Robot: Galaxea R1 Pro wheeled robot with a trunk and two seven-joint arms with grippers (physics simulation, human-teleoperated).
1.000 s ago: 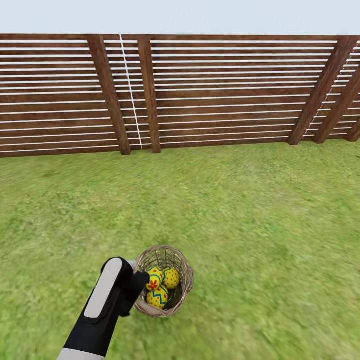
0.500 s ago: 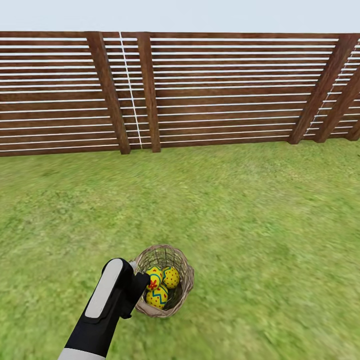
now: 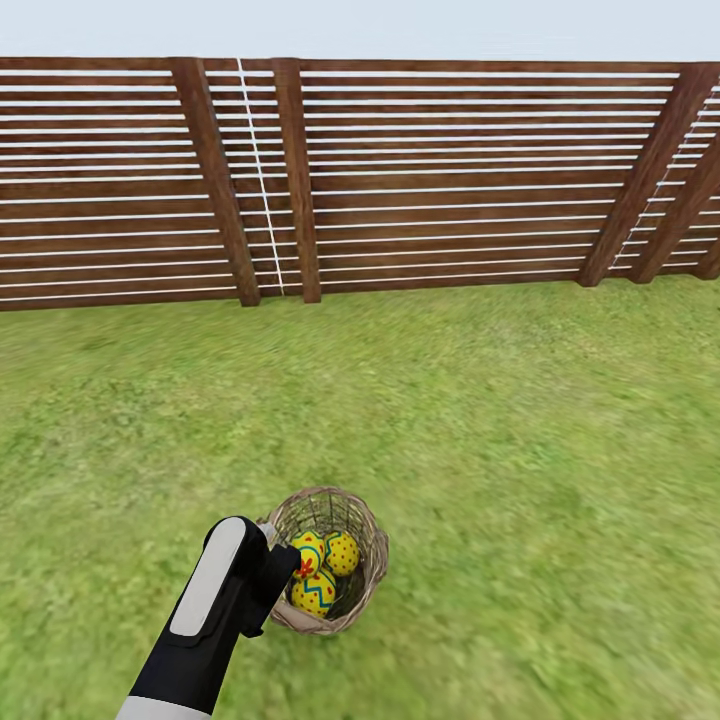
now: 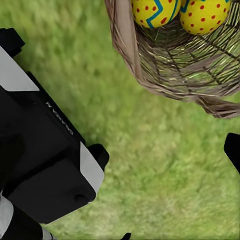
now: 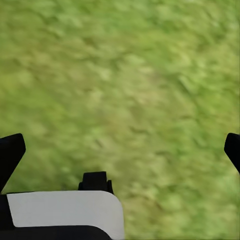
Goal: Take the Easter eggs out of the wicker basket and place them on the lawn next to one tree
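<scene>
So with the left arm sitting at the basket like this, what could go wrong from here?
1. The left arm is against the rim of the basket; pushing on could tip or shove the light basket over the lawn.
2. The three eggs lie packed together, so a claw closing on one may knock the others.
3. Only fence stands ahead, no tree, so an egg may face a long carry and could slip.

Yellow Easter eggs (image 3: 322, 575) banded with blue zigzags and dotted red, one bearing a red flower, in a brown-tan wicker basket (image 3: 368, 585) on mottled green lawn (image 3: 500, 450); dark brown slatted fence (image 3: 450, 180); black-and-white left arm (image 3: 205, 620).
</scene>
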